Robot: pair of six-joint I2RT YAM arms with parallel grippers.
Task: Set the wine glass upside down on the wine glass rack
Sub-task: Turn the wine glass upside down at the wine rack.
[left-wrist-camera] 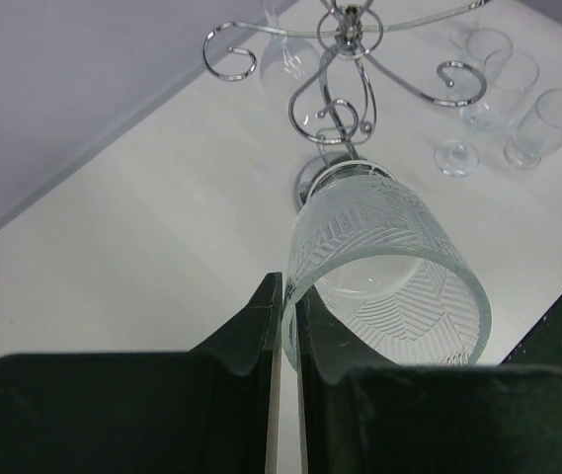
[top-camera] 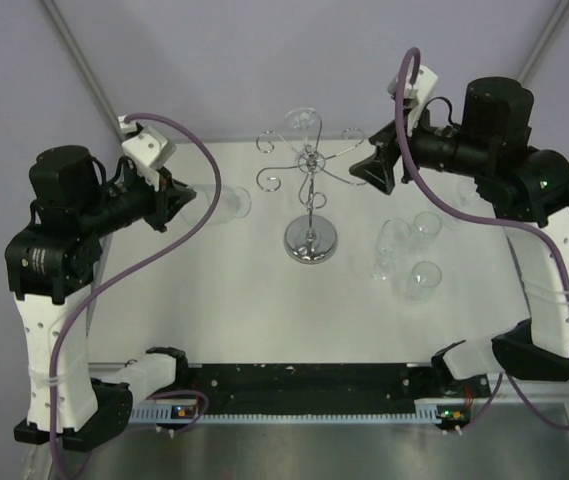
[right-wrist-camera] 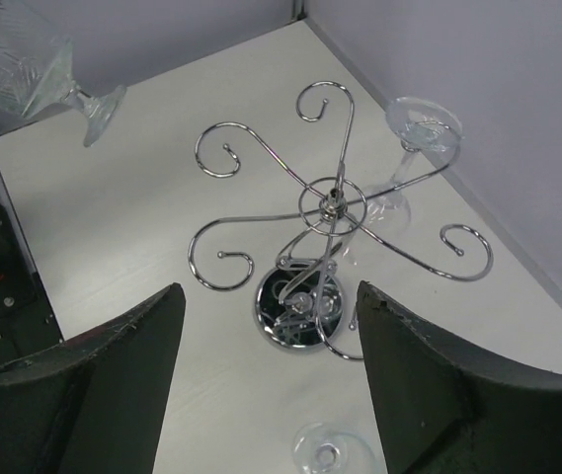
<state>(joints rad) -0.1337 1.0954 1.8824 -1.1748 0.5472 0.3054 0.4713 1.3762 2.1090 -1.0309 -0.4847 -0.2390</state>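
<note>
My left gripper (top-camera: 186, 200) is shut on the rim of a clear ribbed wine glass (top-camera: 216, 205), held on its side left of the rack, foot towards the rack. In the left wrist view the jaws (left-wrist-camera: 288, 326) pinch the wall of the glass (left-wrist-camera: 384, 267) at the rim. The chrome wine glass rack (top-camera: 310, 165) stands mid-table on its round mirrored base (top-camera: 310, 241). One glass (top-camera: 302, 120) hangs upside down from a far arm. My right gripper (top-camera: 379, 166) is open and empty, above and just right of the rack (right-wrist-camera: 332, 202).
Four more glasses (top-camera: 409, 250) stand on the table right of the rack; they also show in the left wrist view (left-wrist-camera: 503, 99). One's foot (right-wrist-camera: 330, 456) lies under my right gripper. The hanging glass (right-wrist-camera: 419, 128) is near the back wall.
</note>
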